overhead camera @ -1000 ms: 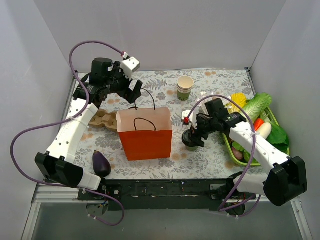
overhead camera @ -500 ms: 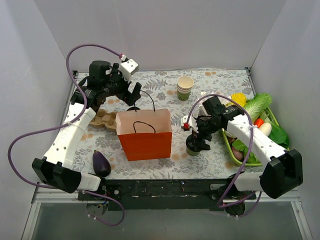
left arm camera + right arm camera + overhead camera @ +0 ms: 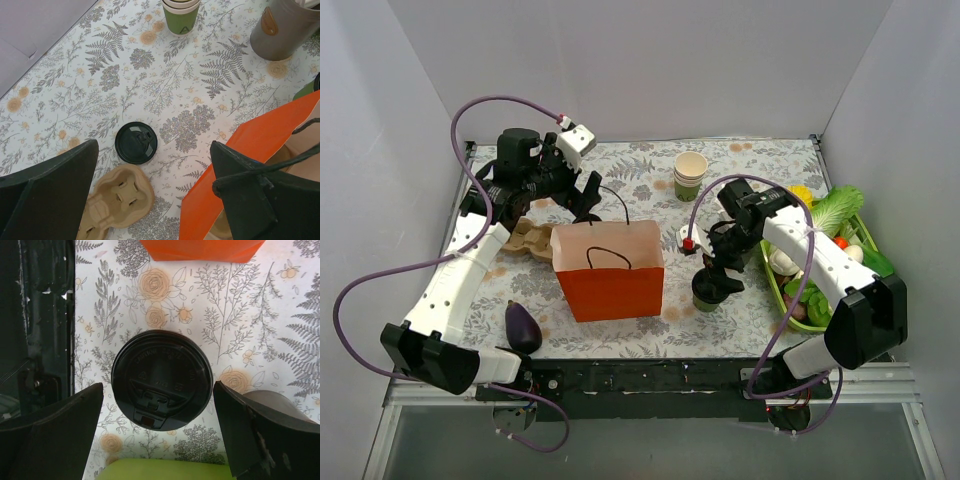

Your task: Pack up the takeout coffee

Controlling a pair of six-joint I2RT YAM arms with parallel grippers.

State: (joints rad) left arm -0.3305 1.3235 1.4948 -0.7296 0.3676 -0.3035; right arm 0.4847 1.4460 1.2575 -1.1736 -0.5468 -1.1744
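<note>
Change logged on the right gripper (image 3: pixel 158 386): jaws were spread over the last second and now stand fully apart, with nothing clamped. The takeout coffee, a small green paper cup with a round black plastic lid (image 3: pixel 161 378), is seen from straight above between the two fingers. Bare cloth shows on both sides, so the cup has been let go.

In the top view the cup stands upright on the floral-print table cover (image 3: pixel 760 155). It is just right of the orange paper bag (image 3: pixel 610 275), apart from it, and a little nearer the front edge than a second ago.

No change on the left gripper (image 3: pixel 155 160): jaws stay wide apart at the bag's far rim, and nothing is pinched between them. The thin black bag handle (image 3: pixel 265 167) is draped against one finger. The bag mouth is probably being kept open that way.

Meaning for the task:
- Coffee is not packed; it is outside the bag.
- The release is judged to be a set-down ahead of a regrasp, not an abort.
- A re-close on the cup body, below the lid, would be needed next, then a lift over the bag rim and a lowering inside.
- Risk: a grip taken on the lid alone could pop it off.
</note>
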